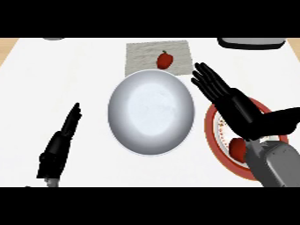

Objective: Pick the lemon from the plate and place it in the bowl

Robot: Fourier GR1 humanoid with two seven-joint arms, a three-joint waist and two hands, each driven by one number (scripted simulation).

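Note:
A large grey-white bowl (151, 112) stands in the middle of the counter. To its right lies a red-rimmed plate (210, 132), mostly covered by my right hand (239, 107). A small red, rounded thing (237, 149) rests on the plate, half hidden under my right wrist; no yellow lemon shows. My right hand hovers open over the plate, its fingers straight and pointing up-left towards the bowl's rim, its thumb out to the right. My left hand (60, 143) rests at the lower left with its fingers straight, holding nothing.
Behind the bowl lies a grey mat (145, 55) with a second small red thing (165, 59) on it. A dark appliance (251, 42) sits at the top right edge. Wooden floor shows past both sides of the counter.

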